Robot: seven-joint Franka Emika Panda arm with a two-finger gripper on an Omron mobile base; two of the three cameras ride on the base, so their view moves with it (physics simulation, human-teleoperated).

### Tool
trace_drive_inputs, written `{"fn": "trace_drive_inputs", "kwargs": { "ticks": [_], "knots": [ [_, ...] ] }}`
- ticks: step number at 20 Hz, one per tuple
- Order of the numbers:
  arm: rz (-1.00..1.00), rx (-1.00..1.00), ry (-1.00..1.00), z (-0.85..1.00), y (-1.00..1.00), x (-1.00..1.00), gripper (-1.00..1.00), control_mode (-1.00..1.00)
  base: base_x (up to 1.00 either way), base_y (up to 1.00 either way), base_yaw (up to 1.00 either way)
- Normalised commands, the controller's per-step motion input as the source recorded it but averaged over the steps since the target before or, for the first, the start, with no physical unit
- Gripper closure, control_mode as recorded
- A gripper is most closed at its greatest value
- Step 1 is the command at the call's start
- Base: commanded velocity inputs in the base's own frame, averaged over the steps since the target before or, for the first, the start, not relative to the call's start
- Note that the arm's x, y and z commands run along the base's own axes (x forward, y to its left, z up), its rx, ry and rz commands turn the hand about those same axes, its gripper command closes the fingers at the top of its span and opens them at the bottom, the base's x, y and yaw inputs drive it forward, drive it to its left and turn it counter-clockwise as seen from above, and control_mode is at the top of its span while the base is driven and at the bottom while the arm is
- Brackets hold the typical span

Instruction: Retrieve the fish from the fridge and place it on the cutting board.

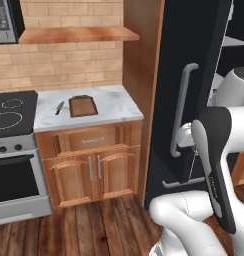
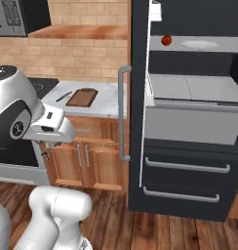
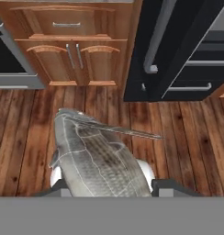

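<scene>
The grey-silver fish [image 3: 98,158] fills the lower middle of the hand view, and my gripper [image 3: 109,187] is shut on it, a dark fingertip [image 3: 166,186] showing on either side of its body. The hand hangs over the wooden floor in front of the cabinets. In the base views the hand [image 1: 186,136] [image 2: 50,134] is low, between the counter and the open fridge [image 2: 189,127]. The fridge door [image 1: 194,55] stands open with its grey bar handle [image 1: 181,110]. The brown cutting board [image 1: 83,106] [image 2: 82,97] lies on the marble counter [image 1: 111,107].
A black-handled knife [image 1: 59,107] [image 2: 64,96] lies left of the board. A stove [image 1: 11,115] stands left of the counter. On a fridge shelf sit a red fruit [image 2: 166,40] and a white plate [image 2: 200,44]. The open door stands right of the counter.
</scene>
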Motion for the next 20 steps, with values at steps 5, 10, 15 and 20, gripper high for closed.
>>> {"fn": "trace_drive_inputs", "kwargs": {
  "ticks": [5, 10, 15, 20],
  "knots": [
    [0.0, 0.0, 0.0, 0.0, 0.0, 0.0, 1.0, 1.0, 0.02, 0.69, 0.0],
    [0.0, 0.0, 0.0, 0.0, 0.0, 0.0, 1.0, 1.0, 0.43, 0.42, -0.01],
    [0.0, 0.0, 0.0, 0.0, 0.0, 0.0, 1.0, 1.0, 0.61, 0.05, 0.1],
    [0.0, 0.0, 0.0, 0.0, 0.0, 0.0, 1.0, 1.0, 0.6, 0.1, 0.11]
  ]
}}
